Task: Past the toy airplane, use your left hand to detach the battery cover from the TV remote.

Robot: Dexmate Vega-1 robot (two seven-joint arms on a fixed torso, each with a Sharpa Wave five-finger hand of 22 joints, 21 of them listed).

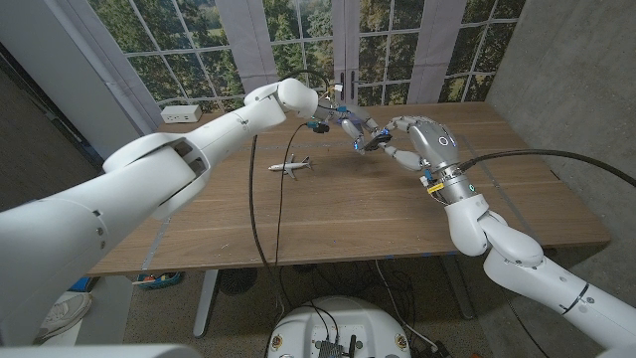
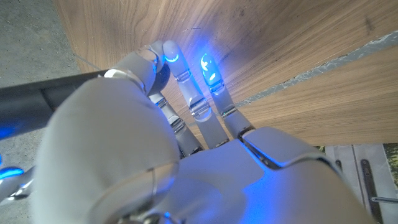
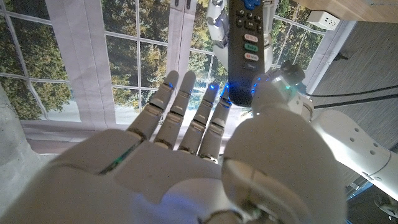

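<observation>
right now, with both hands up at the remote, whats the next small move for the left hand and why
Probably keep the left hand still, holding the remote, while the right hand takes the cover off. The left hand holds the remote above the table, past the toy airplane, button side facing the right wrist camera; no loose cover is visible yet.

We seem to be in an office or lab-like test room rather than a home. We see a plain wooden desk (image 1: pixel 338 214) on metal legs standing on a grey floor, with tall white-framed windows (image 1: pixel 298 45) behind it looking out on trees. A bare grey concrete-looking wall (image 1: pixel 566 70) closes the right side. A white power strip (image 1: pixel 180 114) sits on the desk's far left corner, and black cables (image 1: pixel 260 214) hang over the desk's front edge. We find no household furnishings among these things; the bare surfaces and loose wiring point to a workspace.
</observation>
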